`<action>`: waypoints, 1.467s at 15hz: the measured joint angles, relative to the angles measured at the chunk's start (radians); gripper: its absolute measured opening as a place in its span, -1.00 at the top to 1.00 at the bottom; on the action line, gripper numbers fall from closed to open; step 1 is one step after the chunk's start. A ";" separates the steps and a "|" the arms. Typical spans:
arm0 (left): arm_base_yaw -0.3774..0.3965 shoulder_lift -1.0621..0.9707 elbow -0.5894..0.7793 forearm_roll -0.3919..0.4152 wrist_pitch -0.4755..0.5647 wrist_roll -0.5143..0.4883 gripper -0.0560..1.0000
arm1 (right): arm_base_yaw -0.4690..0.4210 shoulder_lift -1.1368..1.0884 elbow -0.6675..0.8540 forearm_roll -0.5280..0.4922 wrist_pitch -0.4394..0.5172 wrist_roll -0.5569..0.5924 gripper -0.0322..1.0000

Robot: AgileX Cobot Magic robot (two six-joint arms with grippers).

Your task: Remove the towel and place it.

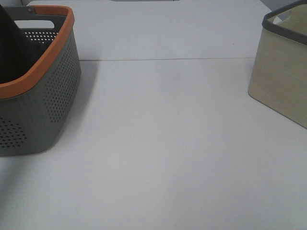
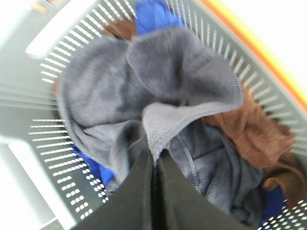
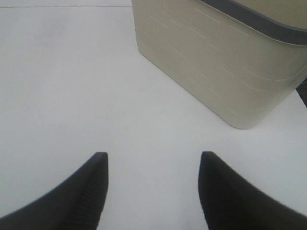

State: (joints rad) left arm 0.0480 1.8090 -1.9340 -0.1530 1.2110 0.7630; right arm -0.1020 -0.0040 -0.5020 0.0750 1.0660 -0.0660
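Note:
The dark grey towel (image 2: 120,81) lies crumpled on top of other cloths inside the grey perforated basket with an orange rim (image 1: 48,96). In the left wrist view my left gripper (image 2: 154,157) is down in the basket (image 2: 29,158), its two black fingers pressed together on a pale folded edge of the towel. In the exterior high view only the dark left arm (image 1: 9,43) shows inside the basket; the towel is hidden there. My right gripper (image 3: 153,163) is open and empty above the white table, close to the beige basket (image 3: 216,62).
A brown cloth (image 2: 249,129) and a bright blue cloth (image 2: 153,14) lie under and beside the towel. The beige basket with a dark rim (image 1: 283,81) stands at the right edge of the white table (image 1: 168,143). The grey basket stands at the left.

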 joint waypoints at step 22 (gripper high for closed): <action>-0.430 -0.043 -0.593 0.024 0.006 -0.106 0.89 | 0.000 0.266 -0.053 0.298 -0.065 -0.161 -0.03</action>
State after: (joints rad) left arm -0.3820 1.7660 -2.5270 -0.1290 1.2170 0.6570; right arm -0.1020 0.2620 -0.5550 0.3730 1.0010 -0.2270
